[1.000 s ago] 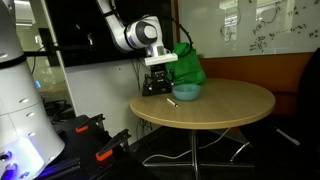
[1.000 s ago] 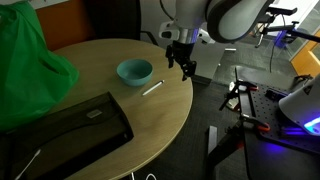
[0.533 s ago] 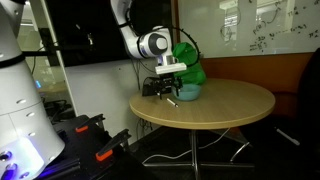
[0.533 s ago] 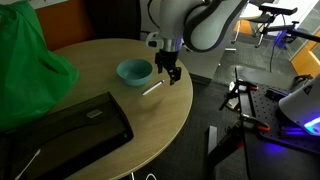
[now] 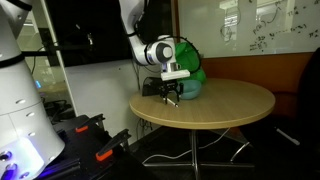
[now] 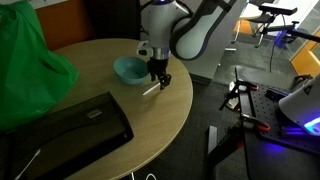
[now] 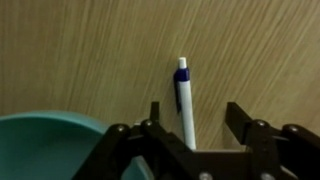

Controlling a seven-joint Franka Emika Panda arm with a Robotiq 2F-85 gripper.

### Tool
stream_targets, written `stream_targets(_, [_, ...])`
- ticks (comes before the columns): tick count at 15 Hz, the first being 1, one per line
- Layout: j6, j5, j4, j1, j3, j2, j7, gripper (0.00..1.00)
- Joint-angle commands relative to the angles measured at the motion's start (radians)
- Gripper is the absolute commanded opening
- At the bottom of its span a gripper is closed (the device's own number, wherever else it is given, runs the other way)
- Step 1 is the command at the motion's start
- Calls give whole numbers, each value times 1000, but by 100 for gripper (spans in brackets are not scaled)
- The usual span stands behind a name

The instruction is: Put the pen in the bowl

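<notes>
A white pen with a blue clip (image 7: 184, 100) lies on the round wooden table. In the wrist view it runs between my open fingers, nearer the left finger, not gripped. My gripper (image 7: 196, 118) is open and hovers low over the pen; it also shows in both exterior views (image 6: 158, 80) (image 5: 172, 93). The pen's end peeks out by the fingers in an exterior view (image 6: 150, 90). The teal bowl (image 6: 129, 70) stands on the table just beside the pen; its rim fills the lower left of the wrist view (image 7: 45, 140), and it shows behind the gripper (image 5: 185, 90).
A green bag (image 6: 30, 55) sits on the table behind the bowl, also seen in an exterior view (image 5: 188, 62). A black laptop case (image 6: 60, 125) lies on the table. The table edge (image 6: 180, 110) is close to the pen. Robot equipment stands on the floor (image 6: 290, 100).
My gripper has moved across the table toward the bowl and come down over the pen, which now lies between the open fingers. The pen has not moved, but the bowl has shifted slightly away from the gripper.
</notes>
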Motion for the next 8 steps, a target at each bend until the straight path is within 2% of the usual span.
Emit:
stream_targets(1, [-39,-34,38,-8,10,27,-7,48])
stream_targets(4, [-46,-46,43,-5,6,32,1,34])
stream_targets(8, [-67,-41,38,-9,16,14,-1,3])
